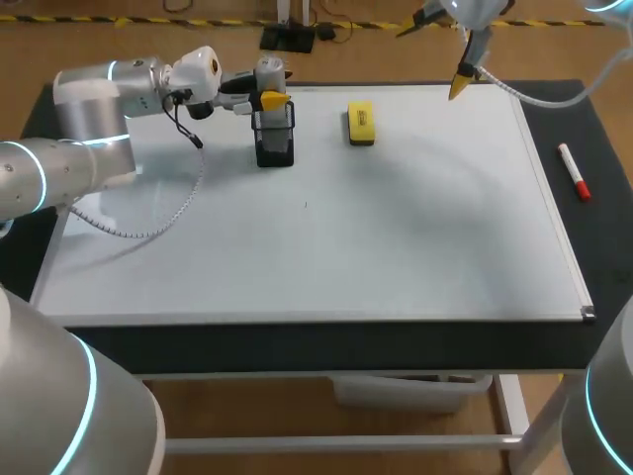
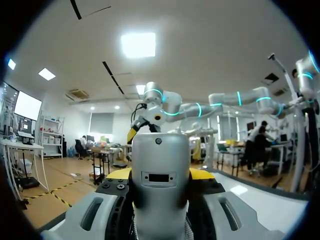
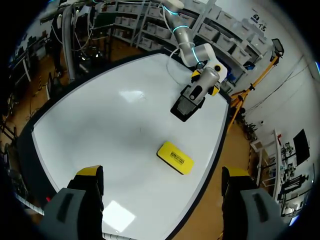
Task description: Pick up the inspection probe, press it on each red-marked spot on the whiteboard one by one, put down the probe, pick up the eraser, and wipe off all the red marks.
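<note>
- Grey inspection probe (image 1: 269, 71), upright, clamped in the left gripper (image 1: 274, 100) with its lower part inside the black holder (image 1: 274, 139).
- Yellow eraser (image 1: 361, 124) lies just beside that holder; right gripper (image 3: 161, 175), fingers spread, hangs farther off.

Left arm (image 1: 89, 109) enters from the left side, forearm and wrist held roughly level and extended toward the middle. Left gripper (image 1: 269, 97) has both fingers closed against the probe (image 2: 160, 170), one on each side. Right arm (image 1: 475, 15) is held high at the far right, its gripper (image 1: 435, 57) pointing downward with fingers (image 3: 85, 197) spread wide apart.
</note>
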Robot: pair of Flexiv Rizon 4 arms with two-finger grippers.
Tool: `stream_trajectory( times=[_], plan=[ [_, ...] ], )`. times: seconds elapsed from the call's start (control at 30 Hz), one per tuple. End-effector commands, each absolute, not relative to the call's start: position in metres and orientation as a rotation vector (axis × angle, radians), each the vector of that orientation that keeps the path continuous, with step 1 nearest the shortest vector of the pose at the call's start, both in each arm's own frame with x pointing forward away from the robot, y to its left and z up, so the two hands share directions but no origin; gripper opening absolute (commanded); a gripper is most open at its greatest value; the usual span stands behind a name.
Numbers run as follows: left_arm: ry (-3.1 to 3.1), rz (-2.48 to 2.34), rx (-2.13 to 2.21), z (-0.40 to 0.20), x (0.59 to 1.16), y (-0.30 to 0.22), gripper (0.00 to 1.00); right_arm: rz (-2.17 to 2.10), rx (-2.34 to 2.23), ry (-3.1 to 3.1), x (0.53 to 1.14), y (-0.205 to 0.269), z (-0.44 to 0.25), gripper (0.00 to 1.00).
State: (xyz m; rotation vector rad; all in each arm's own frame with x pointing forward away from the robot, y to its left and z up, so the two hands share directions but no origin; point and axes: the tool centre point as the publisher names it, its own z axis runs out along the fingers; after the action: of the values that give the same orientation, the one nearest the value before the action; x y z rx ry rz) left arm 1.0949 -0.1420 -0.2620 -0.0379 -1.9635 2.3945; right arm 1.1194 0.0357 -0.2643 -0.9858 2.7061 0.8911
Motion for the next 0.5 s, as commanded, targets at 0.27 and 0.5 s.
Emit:
stream_trajectory(
  times=[0.27, 0.5],
  plan=[
    [-1.952, 2.364, -0.065, -0.2712, 1.102, -0.1434, 0.0, 0.884, -0.991, 2.709, 1.1197, 0.0353, -0.2634, 1.0],
    [-1.969, 2.353, -0.056, -0.2728, 1.1018, -0.1441, 0.0, 0.884, -0.991, 2.709, 1.1197, 0.0353, -0.2634, 1.0]
  ],
)
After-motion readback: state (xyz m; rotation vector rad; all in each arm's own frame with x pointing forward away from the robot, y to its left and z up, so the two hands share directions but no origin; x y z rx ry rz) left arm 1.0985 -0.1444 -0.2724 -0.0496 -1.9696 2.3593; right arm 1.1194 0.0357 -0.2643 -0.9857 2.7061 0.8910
